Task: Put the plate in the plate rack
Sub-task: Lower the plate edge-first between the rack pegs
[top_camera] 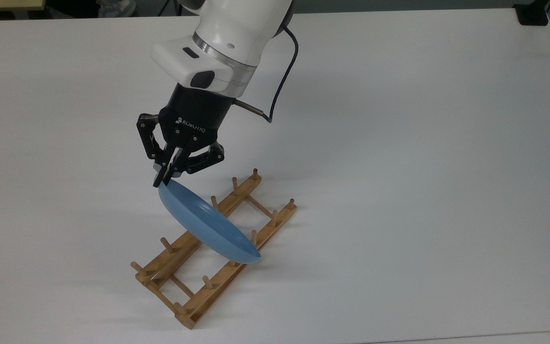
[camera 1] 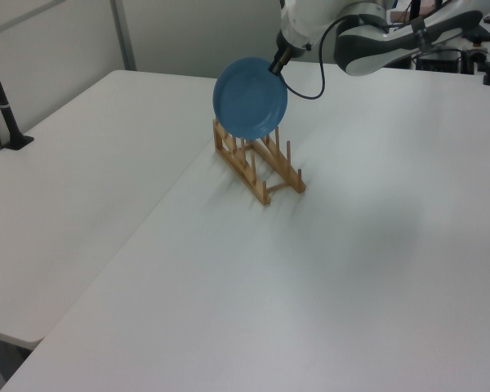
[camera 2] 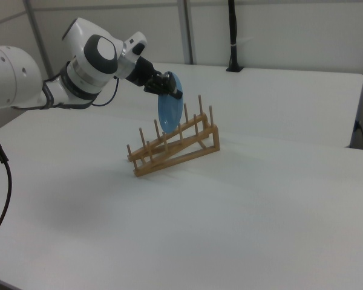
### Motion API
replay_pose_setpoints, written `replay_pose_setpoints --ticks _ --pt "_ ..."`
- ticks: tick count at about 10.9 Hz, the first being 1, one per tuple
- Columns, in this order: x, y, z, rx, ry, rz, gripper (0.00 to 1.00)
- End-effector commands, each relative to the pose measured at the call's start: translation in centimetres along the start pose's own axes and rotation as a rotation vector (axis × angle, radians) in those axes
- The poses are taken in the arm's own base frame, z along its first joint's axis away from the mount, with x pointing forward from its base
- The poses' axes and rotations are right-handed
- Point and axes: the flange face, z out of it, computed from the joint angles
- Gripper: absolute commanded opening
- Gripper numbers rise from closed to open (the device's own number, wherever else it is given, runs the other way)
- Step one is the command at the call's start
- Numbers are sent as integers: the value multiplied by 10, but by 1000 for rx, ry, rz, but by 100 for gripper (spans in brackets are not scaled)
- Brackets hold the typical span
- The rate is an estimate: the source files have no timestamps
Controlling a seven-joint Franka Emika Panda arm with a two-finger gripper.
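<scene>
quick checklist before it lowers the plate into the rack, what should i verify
1. Grip: gripper pinches the plate by its upper rim. ok
2. Plate on edge: steeply tilted in the right view, not quite vertical. ok
3. Plate over the plate rack: hangs above its middle. ok
4. Lower rim lined up between two pegs: cannot tell
5. Plate already resting on the rails: cannot tell
6. Rack sits flat on the table, nothing else in it. ok
</scene>
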Motion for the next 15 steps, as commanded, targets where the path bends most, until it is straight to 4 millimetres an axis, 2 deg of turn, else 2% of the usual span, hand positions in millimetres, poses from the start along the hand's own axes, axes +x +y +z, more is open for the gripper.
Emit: replay_pose_setpoints --ticks 1,5,9,13,14,15 --pt "0 -1 -9 -14 38 -7 2" --pt "-6 -10 -3 -26 34 -40 9" --pt "-9 -17 -3 -15 30 -47 9" --pt "-10 -37 -7 0 35 -69 10" --pt "-10 -41 -6 3 35 -74 21" --pt "-11 -41 -5 4 33 -72 53"
